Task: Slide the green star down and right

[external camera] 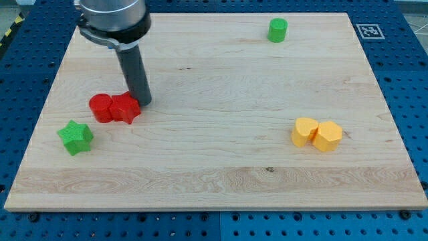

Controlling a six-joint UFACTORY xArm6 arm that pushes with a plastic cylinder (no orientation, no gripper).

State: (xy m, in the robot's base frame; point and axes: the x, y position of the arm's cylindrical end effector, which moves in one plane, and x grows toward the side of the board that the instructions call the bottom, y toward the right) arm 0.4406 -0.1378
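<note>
The green star [75, 136] lies on the wooden board [214, 161] near its left edge, low in the view. My tip [143, 102] rests at the upper right of two touching red blocks, a round one [101, 107] and an angular one [125, 108]. The tip touches or nearly touches the angular red block. The green star is below and to the left of the tip, apart from it and from the red blocks.
A green cylinder [277, 30] stands near the board's top edge, right of centre. Two touching yellow blocks, one heart-shaped and one angular [327, 136], lie at the right. Blue perforated table [408, 80] surrounds the board.
</note>
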